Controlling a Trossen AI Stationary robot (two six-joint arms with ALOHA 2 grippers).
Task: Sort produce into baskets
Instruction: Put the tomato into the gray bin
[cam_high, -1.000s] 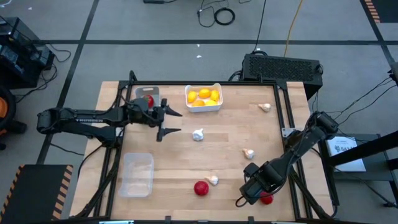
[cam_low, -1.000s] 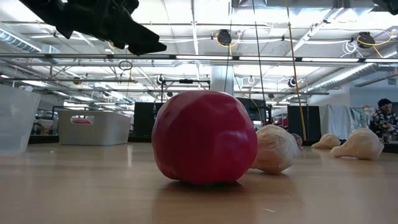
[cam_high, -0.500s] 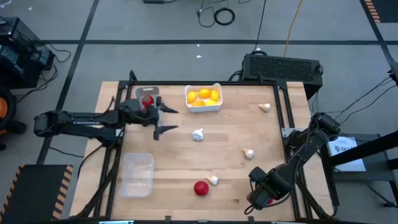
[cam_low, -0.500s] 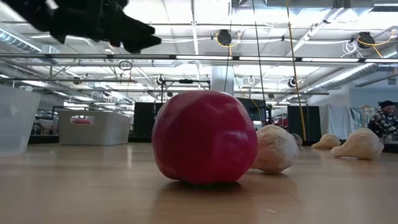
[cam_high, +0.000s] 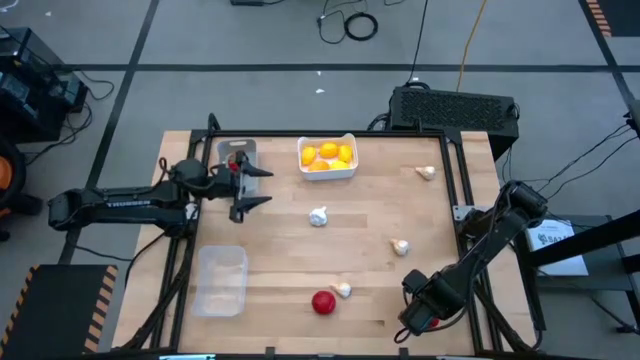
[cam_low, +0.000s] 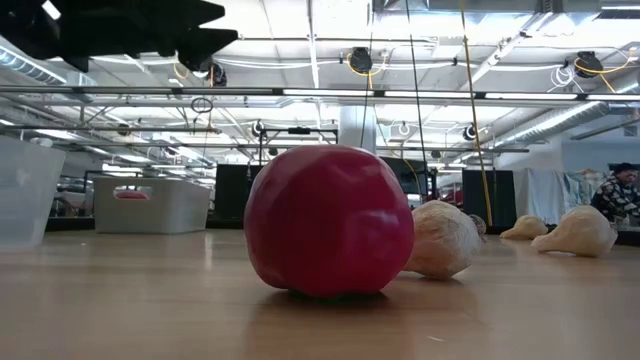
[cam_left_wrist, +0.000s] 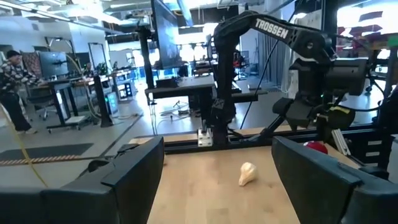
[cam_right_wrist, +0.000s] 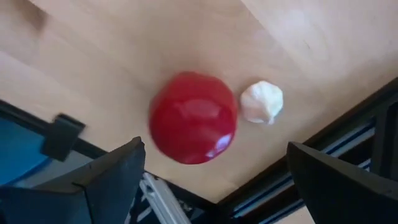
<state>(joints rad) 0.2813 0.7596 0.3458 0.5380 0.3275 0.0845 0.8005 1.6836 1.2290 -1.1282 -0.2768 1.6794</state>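
My left gripper (cam_high: 254, 187) is open and empty, above the table beside the grey basket (cam_high: 234, 150), which holds a red tomato (cam_high: 238, 162). The white basket (cam_high: 327, 170) holds several lemons (cam_high: 328, 154). The clear basket (cam_high: 222, 281) stands at the front left. My right gripper (cam_high: 416, 320) hangs open at the front right corner over a red tomato (cam_right_wrist: 193, 118). That tomato lies on the wood ahead of the fingers with a small white garlic piece (cam_right_wrist: 262, 102) beside it. I cannot see the fingers touching it.
Another tomato (cam_high: 322, 302) lies near the front edge with a garlic bulb (cam_high: 342, 290) against it. More garlic bulbs lie at mid table (cam_high: 318, 216), mid right (cam_high: 400, 246) and far right (cam_high: 426, 172). A person (cam_low: 618, 195) stands in the room behind.
My left gripper has drawn back toward the table's left edge, staying open and above the table. My right gripper has moved toward the front right corner and now covers most of the tomato that lay beside it. No produce has moved.
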